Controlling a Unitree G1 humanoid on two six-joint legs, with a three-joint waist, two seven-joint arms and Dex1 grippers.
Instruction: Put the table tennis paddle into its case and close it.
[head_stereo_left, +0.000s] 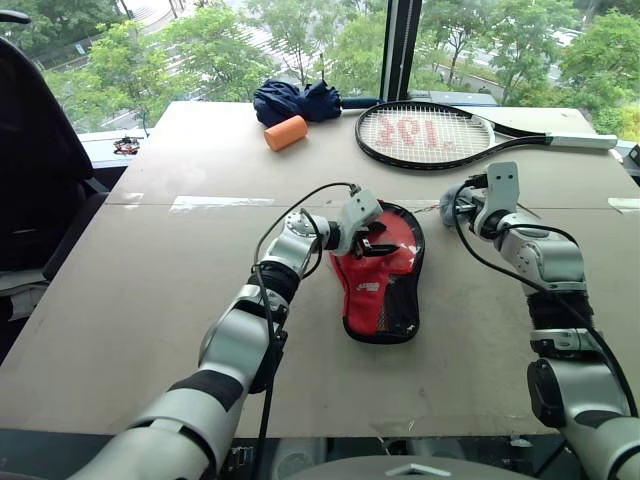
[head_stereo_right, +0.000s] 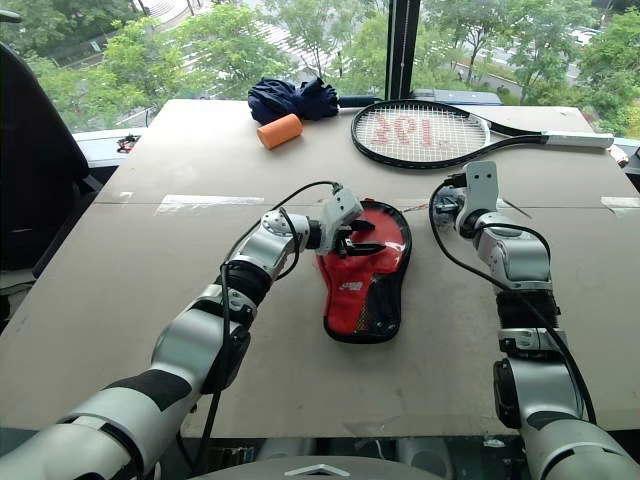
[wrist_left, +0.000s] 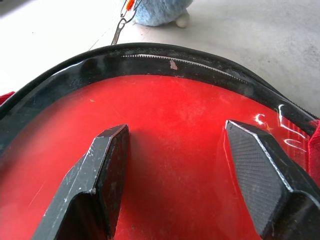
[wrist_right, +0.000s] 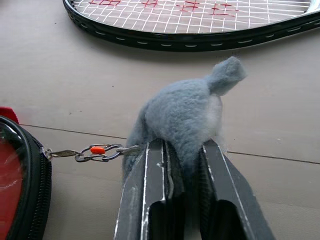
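The case (head_stereo_left: 383, 275) lies flat near the middle of the table (head_stereo_left: 150, 300) with the table tennis paddle (wrist_left: 165, 150) inside, its red face under the clear window, where the left gripper (wrist_left: 175, 175) rests with fingers spread, grasping nothing. Just to the right of the case's far end, the right gripper (wrist_right: 182, 165) is clenched on the fuzzy grey-blue charm (wrist_right: 182, 112). Toward the far edge lie a tennis racket (head_stereo_left: 430, 135), an orange roll (head_stereo_left: 286, 132) and a dark blue bundle (head_stereo_left: 296, 100).

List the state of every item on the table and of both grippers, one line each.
Case: flat on the table, zip unclosed.
Paddle: inside the case.
Ball charm: pinched by the right gripper.
Left gripper: open, pressing on the case.
Right gripper: shut on the ball charm.
Tennis racket: lying flat.
Blue fabric: bundled.
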